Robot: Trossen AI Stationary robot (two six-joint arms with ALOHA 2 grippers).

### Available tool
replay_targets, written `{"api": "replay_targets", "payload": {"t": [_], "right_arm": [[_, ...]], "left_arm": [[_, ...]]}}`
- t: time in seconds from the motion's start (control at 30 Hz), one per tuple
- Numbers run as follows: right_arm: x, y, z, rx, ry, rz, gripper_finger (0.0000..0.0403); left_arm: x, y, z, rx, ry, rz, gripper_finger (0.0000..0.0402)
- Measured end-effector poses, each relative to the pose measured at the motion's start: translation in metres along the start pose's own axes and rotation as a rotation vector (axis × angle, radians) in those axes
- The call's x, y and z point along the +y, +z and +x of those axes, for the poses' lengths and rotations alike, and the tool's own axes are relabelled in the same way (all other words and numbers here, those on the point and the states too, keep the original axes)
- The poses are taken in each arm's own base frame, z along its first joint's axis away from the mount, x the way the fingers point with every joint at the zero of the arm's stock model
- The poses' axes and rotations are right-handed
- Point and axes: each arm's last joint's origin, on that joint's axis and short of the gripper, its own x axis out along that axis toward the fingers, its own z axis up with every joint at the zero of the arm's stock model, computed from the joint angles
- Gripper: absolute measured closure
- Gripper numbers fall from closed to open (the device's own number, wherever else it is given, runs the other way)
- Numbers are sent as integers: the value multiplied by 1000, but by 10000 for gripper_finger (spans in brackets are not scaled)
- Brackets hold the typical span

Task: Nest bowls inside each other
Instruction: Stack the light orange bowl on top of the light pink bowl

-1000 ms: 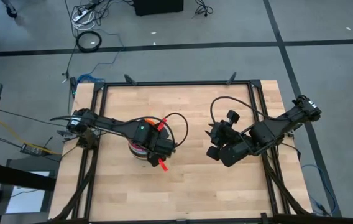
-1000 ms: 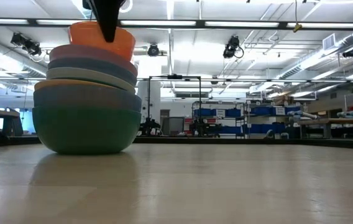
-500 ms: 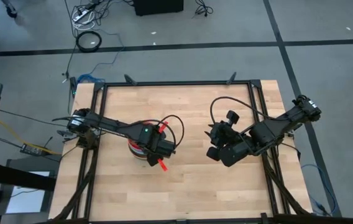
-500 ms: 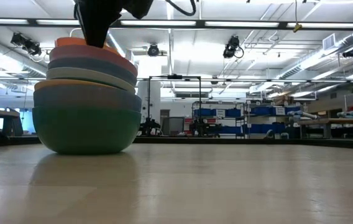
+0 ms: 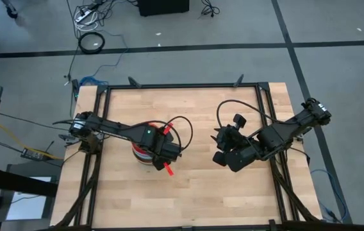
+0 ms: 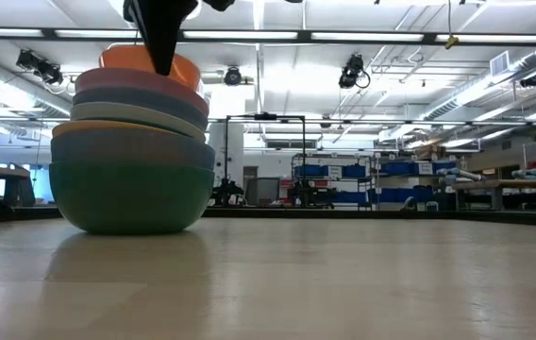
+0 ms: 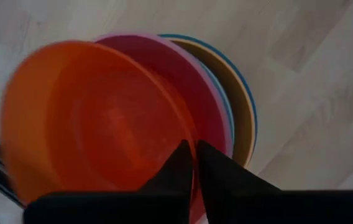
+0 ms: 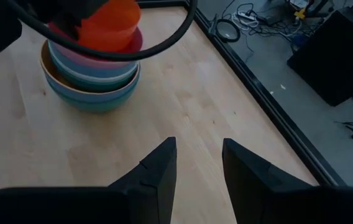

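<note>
A pale wooden plank table [image 5: 201, 186] with a smooth, matte top sits inside a black metal frame on grey floor. Beyond it, the low view shows a large workshop hall with ceiling strip lights, shelving and benches.

The left claw [image 7: 194, 163] is clenched on the rim of an orange bowl [image 7: 96, 118], one dark finger inside and one outside the thin plastic wall. This bowl, round, glossy and smooth, sits tilted on top of the stack of bowls [image 6: 131, 156], directly under the claw. Below it, the nested rims show pink, blue, pale green and tan, down to a wide teal bowl [image 6: 128, 198] resting on the table.

The right claw [image 8: 198, 163] hovers well apart from the stack, its two dark fingers parted and grasping nothing, above bare wood.
</note>
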Motion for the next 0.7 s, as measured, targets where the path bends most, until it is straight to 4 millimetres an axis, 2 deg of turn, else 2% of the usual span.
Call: {"api": "replay_targets", "payload": {"t": [0.7], "right_arm": [[0,0,0,0,0,0,286]], "left_arm": [[-1,-1,0,36,-32,20,321]]}}
